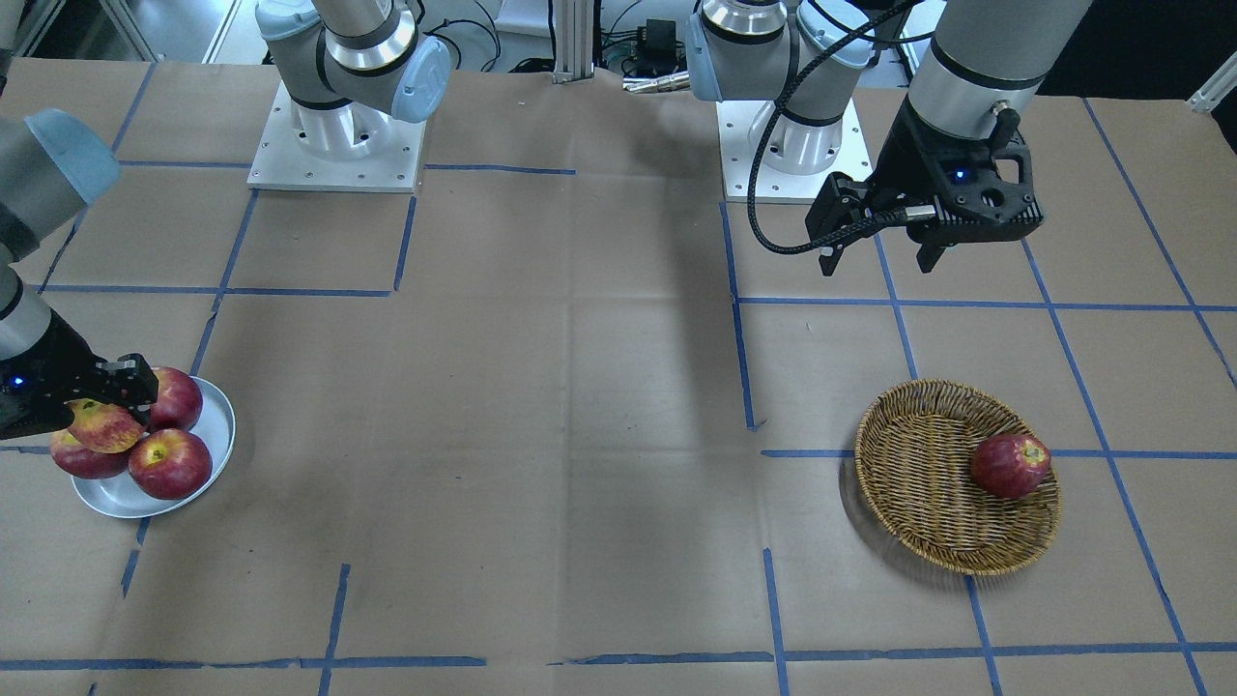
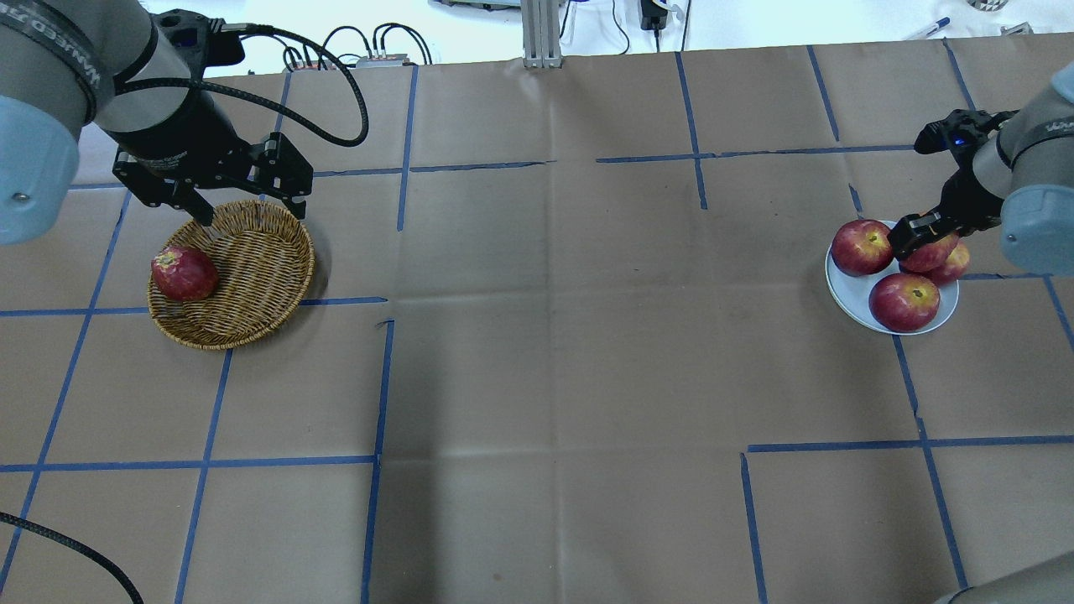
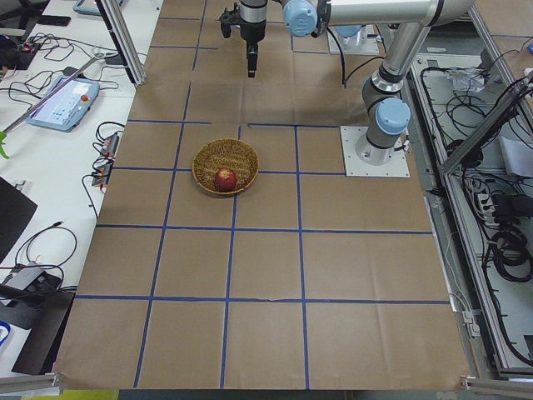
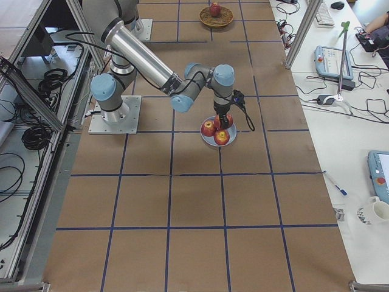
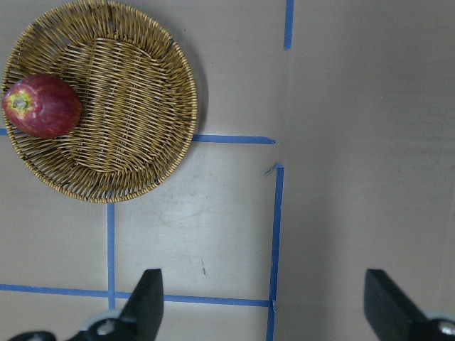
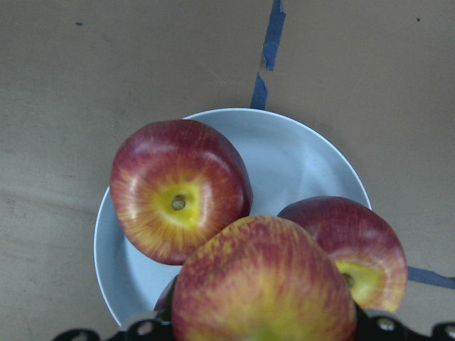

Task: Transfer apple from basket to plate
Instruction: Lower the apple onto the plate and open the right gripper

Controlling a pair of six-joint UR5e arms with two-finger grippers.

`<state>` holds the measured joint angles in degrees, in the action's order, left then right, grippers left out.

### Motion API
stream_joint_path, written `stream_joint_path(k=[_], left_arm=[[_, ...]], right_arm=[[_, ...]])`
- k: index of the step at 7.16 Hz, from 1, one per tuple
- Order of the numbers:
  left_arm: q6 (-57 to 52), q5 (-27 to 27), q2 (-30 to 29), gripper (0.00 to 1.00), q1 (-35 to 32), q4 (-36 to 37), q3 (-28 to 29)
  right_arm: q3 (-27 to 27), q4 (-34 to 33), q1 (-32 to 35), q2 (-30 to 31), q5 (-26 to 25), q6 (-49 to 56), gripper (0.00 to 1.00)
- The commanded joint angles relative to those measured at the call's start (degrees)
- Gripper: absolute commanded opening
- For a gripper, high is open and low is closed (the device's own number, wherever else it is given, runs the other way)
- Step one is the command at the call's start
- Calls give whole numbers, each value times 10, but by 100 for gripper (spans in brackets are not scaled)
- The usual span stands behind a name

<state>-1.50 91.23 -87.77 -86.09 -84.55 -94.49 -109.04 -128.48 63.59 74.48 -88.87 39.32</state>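
Note:
The apple [image 1: 101,426], red with yellow-orange streaks, is held in my right gripper [image 1: 104,406], which is shut on it just over the grey-white plate [image 1: 220,437]. It fills the bottom of the right wrist view [image 6: 263,284], above the plate [image 6: 298,156]. In the overhead view the apple [image 2: 930,252] sits between the right gripper's fingers [image 2: 910,231] over the plate [image 2: 846,294]. The wicker basket [image 2: 252,268] is far on the other side. My left gripper [image 2: 243,210] is open and empty high above bare table beside the basket.
Three darker red apples [image 1: 170,462] [image 1: 177,397] [image 1: 82,460] lie on the plate under and around the held one. One dark red apple [image 2: 184,273] lies in the basket. Brown paper with blue tape lines covers the table.

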Motion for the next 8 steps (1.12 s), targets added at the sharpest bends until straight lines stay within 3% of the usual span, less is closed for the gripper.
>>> stream_joint_path(k=[1,4,5,8], left_arm=[[0,0,0,99,0,0,-1],[0,0,-1,99,0,0,0],[0,0,-1,99,0,0,0],[0,0,0,99,0,0,0]], right_arm=[[5,-1,0,-8,-1,0,100],[38,22,8,27,-1,-16,100],[44,49,28,50,21,-41,100],[47,150,141,129,17,-237,100]])
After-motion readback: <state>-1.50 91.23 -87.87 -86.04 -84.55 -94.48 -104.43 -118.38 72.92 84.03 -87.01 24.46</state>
